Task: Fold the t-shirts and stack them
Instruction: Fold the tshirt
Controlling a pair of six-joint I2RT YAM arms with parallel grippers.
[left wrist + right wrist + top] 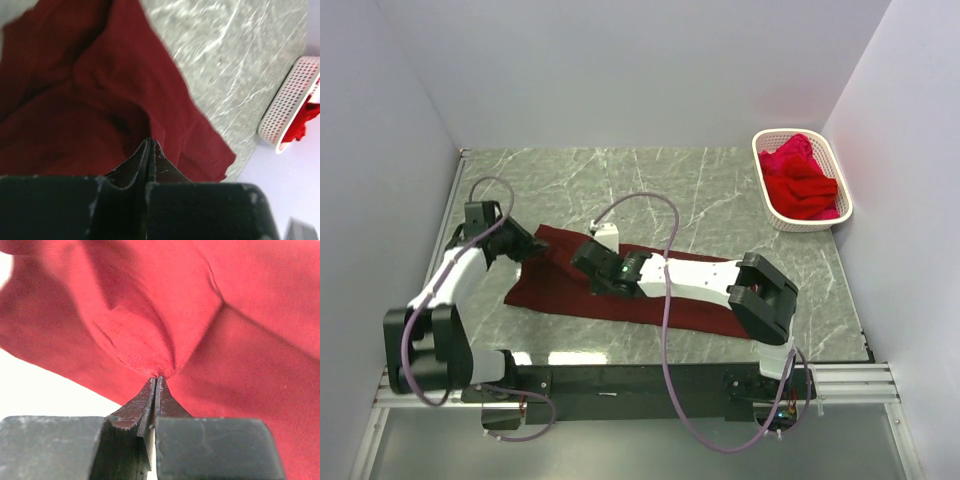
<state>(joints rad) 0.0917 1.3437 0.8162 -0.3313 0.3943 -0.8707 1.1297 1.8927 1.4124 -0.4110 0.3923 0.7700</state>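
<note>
The maroon t-shirt (555, 287) is clamped by the left gripper (150, 142) and the right gripper (157, 377). Open desk (670, 180) is left beyond, and the shirt's middle is hidden by the right arm (692, 272).

The gray bench (700, 190) holds a dark red t-shirt (555, 290) and a white basket (807, 224) in the far right corner.

Bright even light, faint shadows, wrist views slightly blurred

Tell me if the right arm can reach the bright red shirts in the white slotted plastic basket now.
Probably not yet: the right gripper is shut on the dark maroon cloth t-shirt. Past that, only bare marble table lies before the white slotted plastic basket.
</note>
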